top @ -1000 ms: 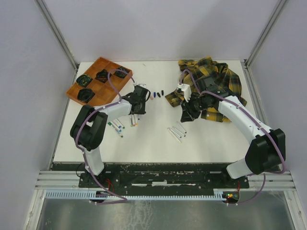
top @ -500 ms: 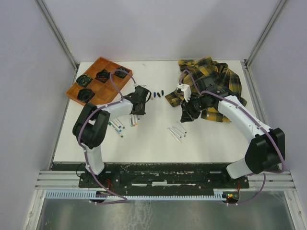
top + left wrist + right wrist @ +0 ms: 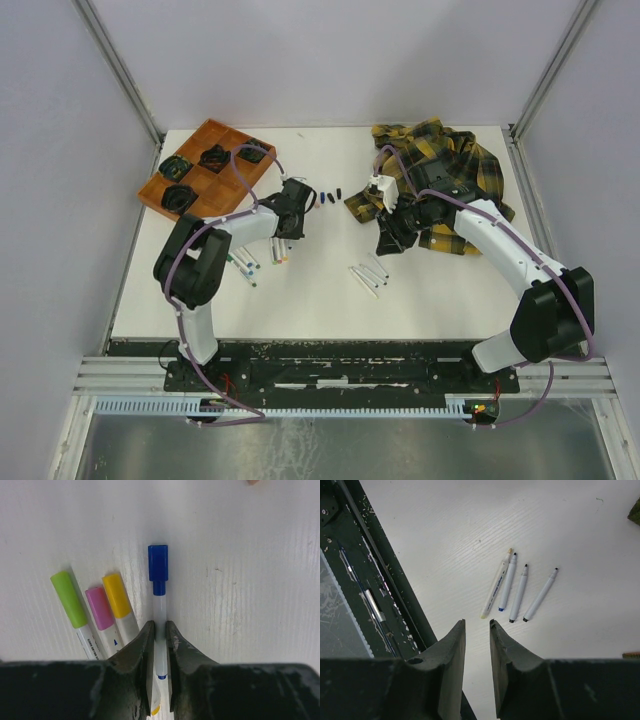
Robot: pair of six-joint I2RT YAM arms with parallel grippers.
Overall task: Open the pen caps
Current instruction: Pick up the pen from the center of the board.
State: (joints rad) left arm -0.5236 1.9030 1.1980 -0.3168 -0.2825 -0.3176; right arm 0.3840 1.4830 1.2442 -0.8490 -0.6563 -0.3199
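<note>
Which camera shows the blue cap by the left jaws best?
Left wrist: the blue cap sits mid-frame, seated on the white marker that the left gripper pinches in its jaws. Top external hides it beneath that gripper. Right wrist shows only four uncapped markers, no blue cap.

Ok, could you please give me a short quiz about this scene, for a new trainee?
1. True or false: the right gripper holds a pen.
2. What colour is the cap on the marker between the left gripper's jaws? A green, B blue, C pink.
3. Fill in: the right wrist view shows ___ uncapped markers.
Key: 1 false, nothing is between its jaws; 2 B; 3 four.
</note>
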